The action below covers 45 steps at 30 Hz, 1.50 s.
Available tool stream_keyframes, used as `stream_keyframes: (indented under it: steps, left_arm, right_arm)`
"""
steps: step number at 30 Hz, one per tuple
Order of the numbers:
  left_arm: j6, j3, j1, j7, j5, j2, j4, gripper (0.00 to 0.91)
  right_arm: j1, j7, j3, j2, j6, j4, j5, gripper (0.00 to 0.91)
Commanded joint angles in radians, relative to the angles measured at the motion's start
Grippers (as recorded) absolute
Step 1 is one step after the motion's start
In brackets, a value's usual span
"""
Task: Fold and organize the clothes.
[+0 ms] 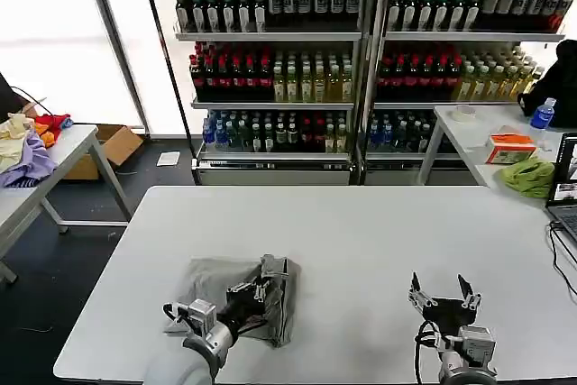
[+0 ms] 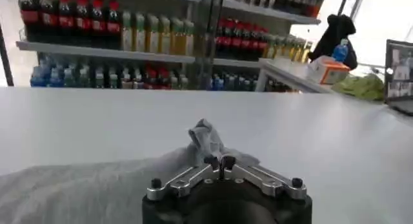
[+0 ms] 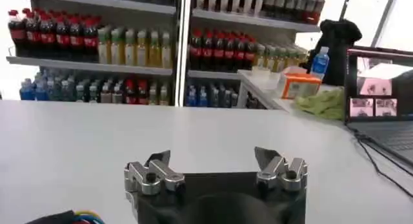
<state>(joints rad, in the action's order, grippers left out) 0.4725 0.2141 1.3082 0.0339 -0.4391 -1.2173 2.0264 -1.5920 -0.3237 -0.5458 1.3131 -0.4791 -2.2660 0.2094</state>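
- Shirt in light grey lies partly folded and bunched near the front left of the white table, with the left gripper on top of its right half.
- In the left wrist view, the left gripper has its fingertips pressed together on a raised peak of the grey cloth, which stands up in a small crumpled point just past the tips.
- More of the same fabric spreads flat beneath and to one side of that gripper's body, reaching the picture's edge.
- From the head view, the shirt's right edge is turned up into a darker, thicker fold beside the left gripper, while its left part lies flatter on the table.
- Right gripper sits well apart from the shirt, near the front right of the table, with its two fingers spread wide and nothing between them.
- In the right wrist view, the right gripper hangs just above bare tabletop, its fingers apart.
- Beyond the table stand shelves of bottled drinks.
- A side table at the far right carries an orange box, a bright green cloth and a blue bottle; a laptop sits at the right edge of the main table.
- Another table at the left holds a pile of coloured garments.
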Motion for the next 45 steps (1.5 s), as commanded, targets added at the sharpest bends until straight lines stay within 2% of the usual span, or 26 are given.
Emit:
stream_keyframes:
  steps: [1,6,8,9,13,14,17,20,25,29,33,45]
  left_arm:
    - [-0.034,-0.013,-0.004,-0.028,-0.116,-0.025,-0.02,0.907]
    - [-0.03,-0.058,-0.022,-0.013,-0.226,-0.08,-0.045,0.907]
    - [-0.03,-0.068,-0.028,-0.006,-0.299,-0.112,-0.034,0.867]
    - [-0.032,-0.067,-0.028,-0.008,-0.317,-0.117,-0.02,0.877]
    - [-0.048,0.005,-0.032,0.039,-0.46,-0.101,0.085,0.907]
    - [-0.047,0.048,-0.032,0.054,-0.487,-0.075,0.108,0.907]
    - [-0.053,0.143,-0.019,0.074,-0.466,0.0,0.176,0.907]
    - [-0.047,0.291,0.003,0.121,-0.419,0.066,0.156,0.907]
    - [-0.046,0.428,0.081,0.127,-0.368,0.128,0.1,0.907]
    - [-0.045,0.476,0.138,0.109,-0.35,0.114,0.067,0.907]
    - [-0.049,0.464,0.15,0.093,-0.317,0.084,0.028,0.907]
    - [-0.081,0.403,0.128,0.017,-0.222,0.059,-0.097,0.907]
  right_arm:
    - [0.001,0.002,0.006,0.001,0.004,0.003,-0.002,0.907]
    - [0.014,-0.007,0.013,-0.002,0.006,0.01,0.002,0.907]
    - [0.02,-0.012,0.012,-0.007,0.006,0.013,0.009,0.907]
    - [0.021,-0.013,0.012,-0.009,0.006,0.015,0.013,0.907]
    - [0.027,-0.014,0.017,-0.022,0.006,0.024,0.017,0.907]
    - [0.032,-0.013,0.021,-0.024,0.006,0.026,0.017,0.907]
    - [0.048,-0.012,0.035,-0.03,0.005,0.032,0.024,0.907]
    - [0.074,-0.01,0.053,-0.044,0.0,0.043,0.039,0.907]
    - [0.115,-0.014,0.072,-0.062,-0.008,0.056,0.062,0.907]
    - [0.138,-0.021,0.085,-0.074,-0.011,0.076,0.076,0.907]
    - [0.151,-0.021,0.095,-0.078,-0.016,0.085,0.082,0.907]
    - [0.149,-0.02,0.074,-0.083,-0.023,0.065,0.093,0.907]
